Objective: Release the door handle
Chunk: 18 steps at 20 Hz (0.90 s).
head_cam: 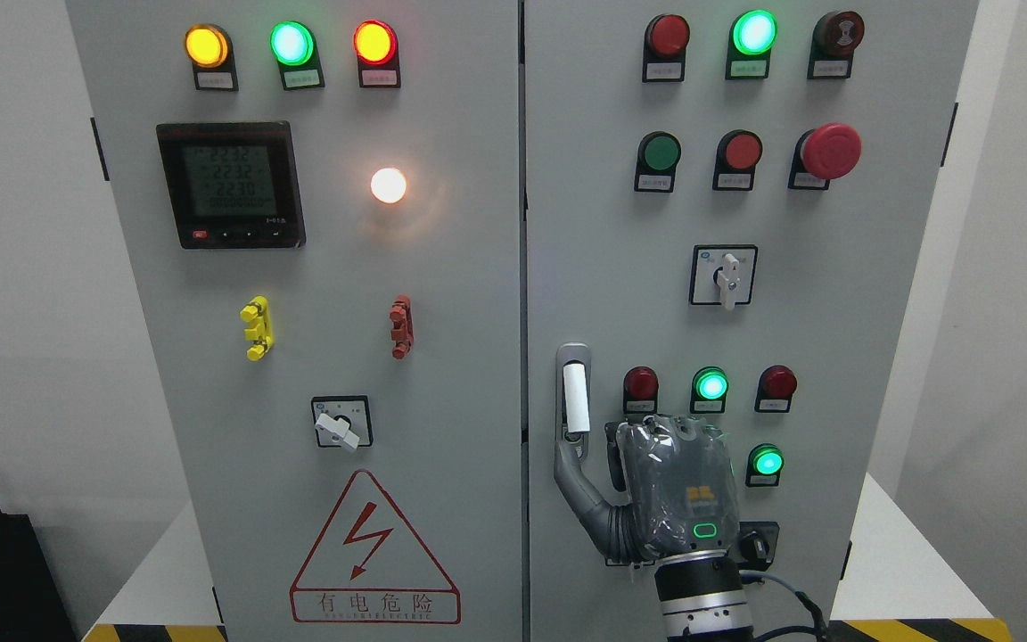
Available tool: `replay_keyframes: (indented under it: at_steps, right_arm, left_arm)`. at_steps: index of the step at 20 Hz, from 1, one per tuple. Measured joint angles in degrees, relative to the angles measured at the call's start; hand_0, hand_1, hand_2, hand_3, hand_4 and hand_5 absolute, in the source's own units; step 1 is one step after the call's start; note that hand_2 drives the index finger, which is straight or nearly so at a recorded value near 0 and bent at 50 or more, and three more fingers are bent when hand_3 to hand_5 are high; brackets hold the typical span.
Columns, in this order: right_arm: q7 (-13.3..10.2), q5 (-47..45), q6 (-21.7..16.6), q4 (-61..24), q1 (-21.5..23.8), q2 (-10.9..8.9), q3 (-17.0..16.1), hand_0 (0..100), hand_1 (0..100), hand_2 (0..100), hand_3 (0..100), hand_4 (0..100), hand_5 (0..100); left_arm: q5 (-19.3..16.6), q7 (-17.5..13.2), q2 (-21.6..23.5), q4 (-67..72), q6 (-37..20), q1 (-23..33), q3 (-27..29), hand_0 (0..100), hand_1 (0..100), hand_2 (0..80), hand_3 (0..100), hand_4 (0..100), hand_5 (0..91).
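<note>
Fingers: right hand [678, 486] seen from the back, so the fingers are mostly hidden behind the palm; thumb [578, 486] stretched up-left, tip touching the lower end of the door handle [574, 392]. Cannot tell whether the other fingers are curled or straight, and no wrap around the handle shows.
Door handle: upright lever with a white grip, at the left edge of the right door [745, 312], just right of the centre seam, lower half of the cabinet.
Right hand position: flat-on in front of the right door, just right of and below the handle; covers part of the lower button row. Wrist and black cable come in at the bottom edge, right of middle.
Left arm: out of view.
Right door panel: red, lit green and dark red lamps on top; green and red buttons plus a red mushroom stop button [829, 150] beneath; rotary selector [726, 276] mid-panel; lit green lamp [710, 385] between two red ones above the hand; another lit green lamp [768, 462] beside it.
Left door panel: yellow, green and red lamps lit; digital meter [230, 184] showing readings; white lamp [388, 185] lit; yellow and red clips; rotary selector; triangular electric hazard sign [374, 553].
Doors: both look closed, seam narrow and even.
</note>
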Motion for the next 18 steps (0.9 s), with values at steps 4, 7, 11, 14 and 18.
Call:
replay_keyframes:
  at_steps: [4,7,11,14,18]
  right_arm:
    - [0.4,0.0,0.0,0.1,-0.1,0.00,0.1,42,10,100,100,100,97]
    - [0.5,0.0,0.0,0.2,-0.1,0.01,0.1,43,11,100,100,100,97]
    - [0.5,0.0,0.0,0.2,-0.4,0.01,0.2,43,11,100,100,100,97]
    - [0.5,0.0,0.0,0.3,-0.6,0.01,0.2,43,12,100,100,100,97]
    - [0.5,0.0,0.0,0.4,-0.8,0.01,0.2,45,12,100,100,100,97]
  left_arm:
    - [0.0,0.0,0.0,0.0,0.0,0.0,0.0,12,39,0.0,0,0,0.0]
    - [0.0,0.0,0.0,0.0,0.0,0.0,0.0,12,39,0.0,0,0,0.0]
    - [0.0,0.0,0.0,0.0,0.0,0.0,0.0,12,39,0.0,0,0,0.0]
    - [0.0,0.0,0.0,0.0,0.0,0.0,0.0,12,39,0.0,0,0,0.0]
    - [0.0,0.0,0.0,0.0,0.0,0.0,0.0,12,39,0.0,0,0,0.0]
